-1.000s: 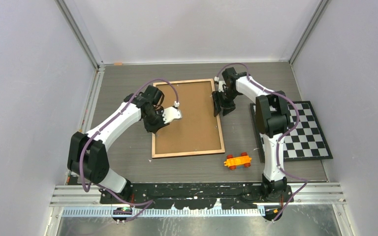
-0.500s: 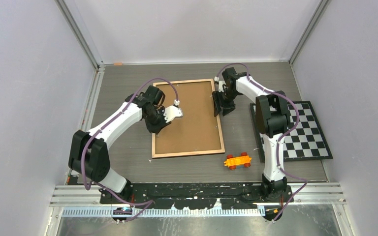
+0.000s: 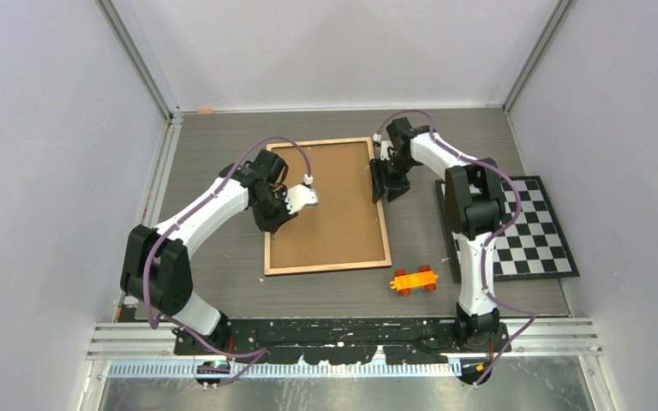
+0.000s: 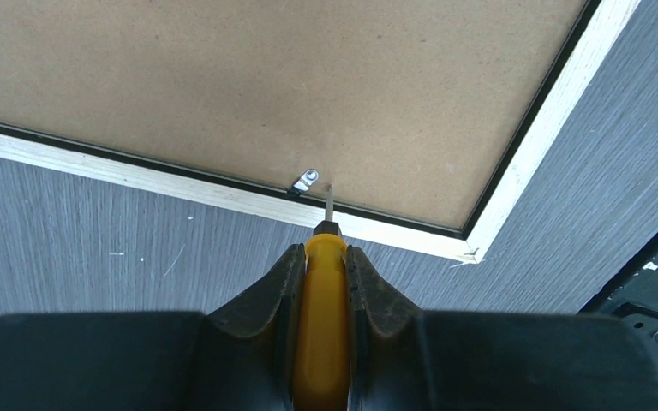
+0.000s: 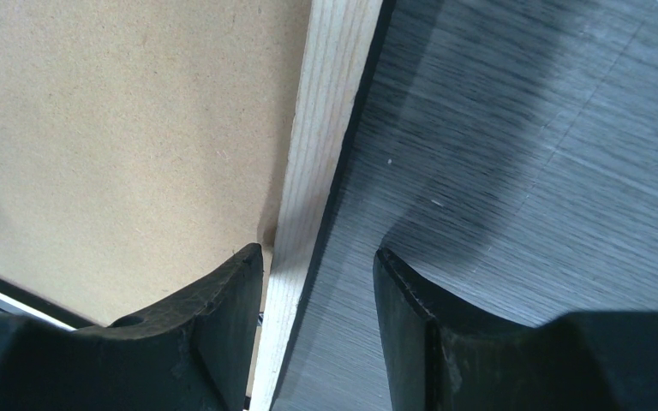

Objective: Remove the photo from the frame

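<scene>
Grey tabletop point(image 3: 223, 137) bears the frame point(image 3: 334, 205) face-down; left fingers point(image 4: 266, 295) clamp a screwdriver point(image 4: 321, 291) whose tip may skid off the clip point(image 4: 306, 180); right fingers point(image 5: 223, 300), half-spread, seemingly straddle its rim point(image 5: 317, 171) loosely.

The frame point(image 3: 338, 227) (back up) hides its front and any photo.

You have bare tabletop point(image 3: 206, 141) left of and beyond the frame point(image 3: 343, 214). Its left rim is taken by the left gripper point(image 4: 323, 253) clamping a yellow screwdriver point(image 4: 321, 325); the right gripper point(image 5: 319, 255) straddles the right rim. An orange toy car point(image 3: 415, 280) sits just off its near right corner.
</scene>
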Motion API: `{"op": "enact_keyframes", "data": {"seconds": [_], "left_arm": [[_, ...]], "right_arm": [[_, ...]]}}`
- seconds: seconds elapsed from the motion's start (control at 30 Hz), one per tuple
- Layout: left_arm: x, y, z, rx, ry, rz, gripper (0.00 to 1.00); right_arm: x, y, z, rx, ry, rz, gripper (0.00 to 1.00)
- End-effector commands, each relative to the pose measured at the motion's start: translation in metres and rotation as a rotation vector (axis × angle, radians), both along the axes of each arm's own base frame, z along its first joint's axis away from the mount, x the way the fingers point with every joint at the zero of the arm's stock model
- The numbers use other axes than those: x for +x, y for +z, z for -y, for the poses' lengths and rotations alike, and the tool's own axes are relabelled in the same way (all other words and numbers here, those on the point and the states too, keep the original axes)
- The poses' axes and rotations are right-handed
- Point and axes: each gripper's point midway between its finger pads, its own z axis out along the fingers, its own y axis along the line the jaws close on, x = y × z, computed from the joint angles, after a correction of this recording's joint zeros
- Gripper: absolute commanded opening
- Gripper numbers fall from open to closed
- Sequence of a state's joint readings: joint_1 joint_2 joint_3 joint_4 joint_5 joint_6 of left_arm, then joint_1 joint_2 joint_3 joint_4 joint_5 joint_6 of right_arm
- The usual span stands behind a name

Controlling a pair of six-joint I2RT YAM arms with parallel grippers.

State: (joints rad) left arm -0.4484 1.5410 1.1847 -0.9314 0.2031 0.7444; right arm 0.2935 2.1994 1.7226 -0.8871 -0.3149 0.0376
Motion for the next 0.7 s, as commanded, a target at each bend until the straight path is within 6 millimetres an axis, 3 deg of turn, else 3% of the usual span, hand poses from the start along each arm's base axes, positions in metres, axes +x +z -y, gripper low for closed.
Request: {"op": "enact_keyframes", "data": {"seconds": [0.0, 0.67], "left_arm": [[0.011, -0.008, -0.009, 0.045, 0.0, 0.037, 0.0], [0.046, -0.006, -0.008, 0.041, -0.023, 0.255, 0.0]], "right_arm": [[-0.001, -0.009, 0.0, -0.012, 0.009, -0.009, 0.55], [-0.001, -0.011, 0.0, -0.014, 0.015, -0.011, 0.55]]}}
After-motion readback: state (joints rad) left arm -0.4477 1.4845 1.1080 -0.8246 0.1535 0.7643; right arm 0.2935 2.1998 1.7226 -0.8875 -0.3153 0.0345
